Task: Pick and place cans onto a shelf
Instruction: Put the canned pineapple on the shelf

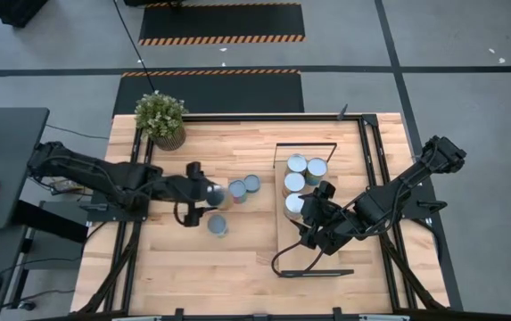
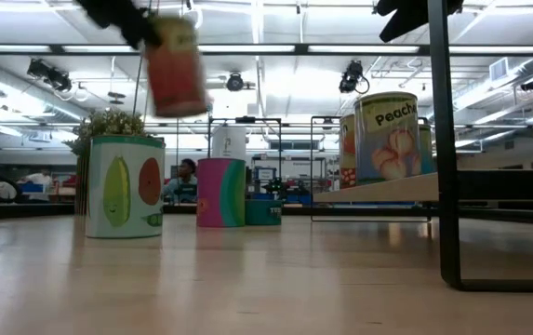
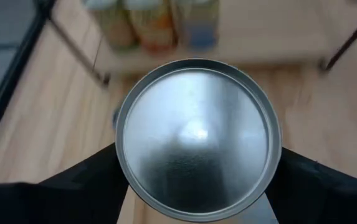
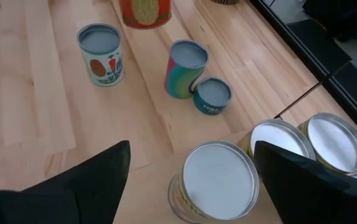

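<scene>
One can (image 3: 197,140) aloft, L end effector (image 1: 203,190).

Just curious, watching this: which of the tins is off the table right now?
The red-labelled can, held up in the left gripper, hangs clear of the tabletop. The three others nearby stand on the wood, and four stand on the shelf.

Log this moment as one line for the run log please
left gripper: shut on can, lifted off table | right gripper: open, above cans on shelf | three cans loose on table
</scene>
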`<action>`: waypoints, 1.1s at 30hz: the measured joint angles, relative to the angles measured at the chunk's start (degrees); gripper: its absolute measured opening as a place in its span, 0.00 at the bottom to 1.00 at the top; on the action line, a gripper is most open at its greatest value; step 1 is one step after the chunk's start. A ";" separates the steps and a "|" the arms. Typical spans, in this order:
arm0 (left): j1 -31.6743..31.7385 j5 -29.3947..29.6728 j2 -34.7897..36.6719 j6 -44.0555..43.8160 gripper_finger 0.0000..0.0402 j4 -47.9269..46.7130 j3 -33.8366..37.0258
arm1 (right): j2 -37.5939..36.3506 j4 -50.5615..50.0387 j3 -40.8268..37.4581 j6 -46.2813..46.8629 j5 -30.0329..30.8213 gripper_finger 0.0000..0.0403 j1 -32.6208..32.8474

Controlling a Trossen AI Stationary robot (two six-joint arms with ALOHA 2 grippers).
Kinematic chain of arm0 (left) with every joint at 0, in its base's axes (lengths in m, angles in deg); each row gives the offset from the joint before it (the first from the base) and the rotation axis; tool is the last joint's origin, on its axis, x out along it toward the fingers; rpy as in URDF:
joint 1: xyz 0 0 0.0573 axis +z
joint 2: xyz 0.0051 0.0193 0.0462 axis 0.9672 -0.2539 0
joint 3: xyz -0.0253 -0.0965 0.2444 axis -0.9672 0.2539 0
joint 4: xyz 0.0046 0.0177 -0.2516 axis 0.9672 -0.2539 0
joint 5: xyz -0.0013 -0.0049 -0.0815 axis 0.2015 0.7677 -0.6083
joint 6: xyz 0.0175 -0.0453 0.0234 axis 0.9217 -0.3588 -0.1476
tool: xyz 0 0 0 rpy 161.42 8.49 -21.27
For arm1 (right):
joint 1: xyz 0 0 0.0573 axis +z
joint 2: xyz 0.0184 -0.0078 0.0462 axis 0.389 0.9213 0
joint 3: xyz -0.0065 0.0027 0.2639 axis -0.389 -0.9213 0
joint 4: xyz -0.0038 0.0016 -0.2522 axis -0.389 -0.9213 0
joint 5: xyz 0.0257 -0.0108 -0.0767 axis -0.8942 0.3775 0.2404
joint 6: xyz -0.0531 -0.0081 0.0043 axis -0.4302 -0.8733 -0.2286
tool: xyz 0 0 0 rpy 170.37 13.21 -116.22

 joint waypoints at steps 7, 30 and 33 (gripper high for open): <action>0.47 -5.79 -9.43 -2.62 0.79 12.98 0.08 | 0.01 1.33 0.00 -2.08 -0.12 0.87 0.00; -1.64 -4.90 -29.08 3.85 0.79 14.43 -25.01 | 0.01 26.89 -7.51 -20.18 1.60 0.87 0.63; -1.75 -4.72 -29.10 4.56 0.79 15.92 -25.03 | 0.01 30.91 -9.30 -22.11 1.84 0.87 -0.06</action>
